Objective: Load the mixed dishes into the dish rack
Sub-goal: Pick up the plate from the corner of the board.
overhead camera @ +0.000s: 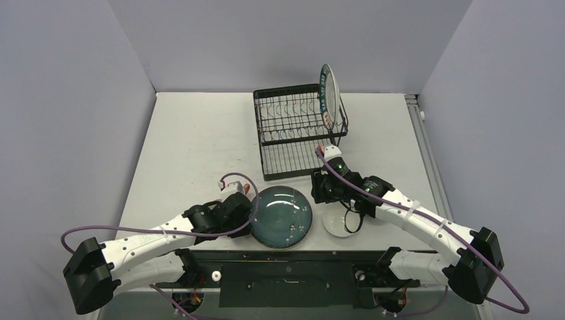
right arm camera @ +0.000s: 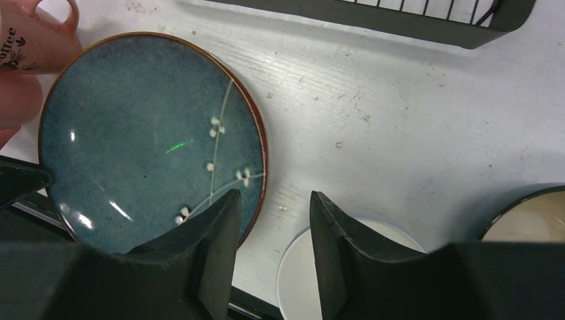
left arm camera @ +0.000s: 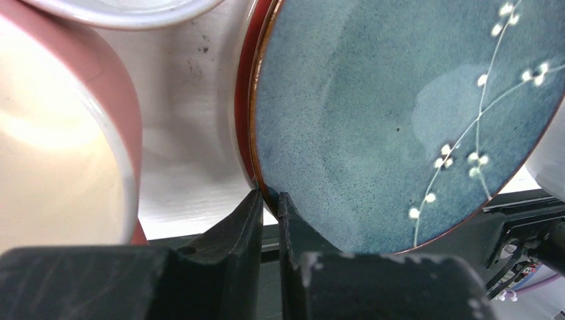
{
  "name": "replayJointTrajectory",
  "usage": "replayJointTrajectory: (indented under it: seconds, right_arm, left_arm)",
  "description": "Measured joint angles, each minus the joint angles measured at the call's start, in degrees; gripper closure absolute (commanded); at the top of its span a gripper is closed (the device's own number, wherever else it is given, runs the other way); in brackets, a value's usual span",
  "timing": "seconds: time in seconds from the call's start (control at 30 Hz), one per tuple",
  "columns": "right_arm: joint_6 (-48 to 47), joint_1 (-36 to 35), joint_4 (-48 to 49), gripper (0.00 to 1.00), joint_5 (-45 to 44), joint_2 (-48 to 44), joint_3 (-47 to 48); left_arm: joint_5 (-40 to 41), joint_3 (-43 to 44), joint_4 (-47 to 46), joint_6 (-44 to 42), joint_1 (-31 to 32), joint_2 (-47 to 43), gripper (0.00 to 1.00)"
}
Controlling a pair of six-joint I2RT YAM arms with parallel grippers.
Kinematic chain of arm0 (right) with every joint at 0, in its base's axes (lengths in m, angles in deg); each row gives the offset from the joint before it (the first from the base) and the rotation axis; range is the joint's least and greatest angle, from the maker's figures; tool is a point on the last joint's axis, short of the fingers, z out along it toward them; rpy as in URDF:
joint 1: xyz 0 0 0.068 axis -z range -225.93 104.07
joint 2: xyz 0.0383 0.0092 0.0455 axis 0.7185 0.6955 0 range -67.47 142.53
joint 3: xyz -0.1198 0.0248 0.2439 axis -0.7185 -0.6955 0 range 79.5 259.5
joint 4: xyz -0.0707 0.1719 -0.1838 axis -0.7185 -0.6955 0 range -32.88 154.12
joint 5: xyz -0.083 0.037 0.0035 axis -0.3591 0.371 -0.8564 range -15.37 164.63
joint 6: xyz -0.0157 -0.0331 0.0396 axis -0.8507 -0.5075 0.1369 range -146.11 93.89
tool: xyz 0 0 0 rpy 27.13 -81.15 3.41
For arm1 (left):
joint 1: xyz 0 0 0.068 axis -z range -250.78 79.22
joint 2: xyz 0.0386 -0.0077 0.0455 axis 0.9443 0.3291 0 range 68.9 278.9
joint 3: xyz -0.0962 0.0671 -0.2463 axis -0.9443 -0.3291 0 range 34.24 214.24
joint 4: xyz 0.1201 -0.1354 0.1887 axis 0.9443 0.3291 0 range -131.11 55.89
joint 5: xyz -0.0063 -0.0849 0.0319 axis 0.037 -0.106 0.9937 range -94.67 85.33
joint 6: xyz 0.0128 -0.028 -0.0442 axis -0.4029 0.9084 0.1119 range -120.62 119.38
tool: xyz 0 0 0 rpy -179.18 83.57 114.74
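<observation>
Left hand [left arm camera: 270, 198]: pinching the near-left rim of the teal plate [left arm camera: 400, 120]; only the thin edge sits between the fingers.
Right hand [right arm camera: 273, 200]: spread, nothing in it, hanging over the white bowl [right arm camera: 296, 283] just beside the plate's right side.
Plate: flat on the tabletop [overhead camera: 193, 147] at its near edge, in front of the rack [overhead camera: 296, 133] and apart from it.
Rack: one lettered plate [overhead camera: 327, 93] upright at the right end, leaning outward; the other slots look free.
Risk, grip: your pinch is shallow and at one side. Lift fast and I judge the glazed plate will pivot or slide out of the fingers.
Risk, edge: the plate lies right at the near edge; a slip there would likely drop it off the tabletop.
Risk, mug: the pink mug [left arm camera: 60, 147] stands just beside the left hand. A wide swing of the wrist could knock it.
Risk, arms: both hands flank the same plate. Raise it toward the rack without first moving the right hand away and they may collide.
Risk, rack: a careless entry could bump the leaning lettered plate off its perch.
Surface: pale, matt tabletop with scuffs and small dark specks; little grip for a sliding dish, I judge.
Room: plain grey-lilac walls [overhead camera: 266, 40] on three sides, even light, a rail [overhead camera: 421, 127] along the right edge.
</observation>
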Motion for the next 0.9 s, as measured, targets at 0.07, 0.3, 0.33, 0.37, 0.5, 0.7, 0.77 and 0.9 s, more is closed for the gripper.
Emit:
replayJointTrajectory:
  seconds: [0.07,0.3,0.33,0.37,0.5,0.7,0.77,0.9]
  right_arm:
    - [0.07,0.0,0.24,0.63,0.61,0.72,0.0]
    - [0.42,-0.02,0.74,0.63,2.97,4.39,0.0]
    - [0.5,0.0,0.74,0.63,3.3,4.94,0.0]
    - [0.63,0.0,0.74,0.63,3.76,5.51,0.0]
    - [0.9,0.0,0.74,0.63,5.55,7.48,0.0]
    - [1.31,-0.02,0.85,0.63,7.56,9.81,0.0]
    - [1.36,-0.02,0.9,0.63,7.82,10.36,0.0]
    - [1.36,-0.02,1.51,0.63,8.2,11.41,-0.02]
  left_arm:
    - [0.13,-0.26,-0.81,0.02,-0.22,0.0,0.97]
    - [0.0,-0.76,-1.99,-0.02,-0.31,0.0,1.0]
    - [0.0,-0.87,-2.21,-0.02,-0.33,0.0,1.0]
    - [0.0,-1.01,-2.45,-0.02,-0.33,0.0,1.0]
    - [-0.02,-1.46,-3.21,-0.02,-0.35,-0.09,1.0]
    - [-0.04,-2.23,-4.83,0.0,-0.37,-0.11,1.0]
    - [-0.04,-2.47,-5.31,-0.02,-0.37,-0.11,1.0]
    - [-0.04,-2.75,-5.92,-0.02,-0.37,-0.02,1.0]
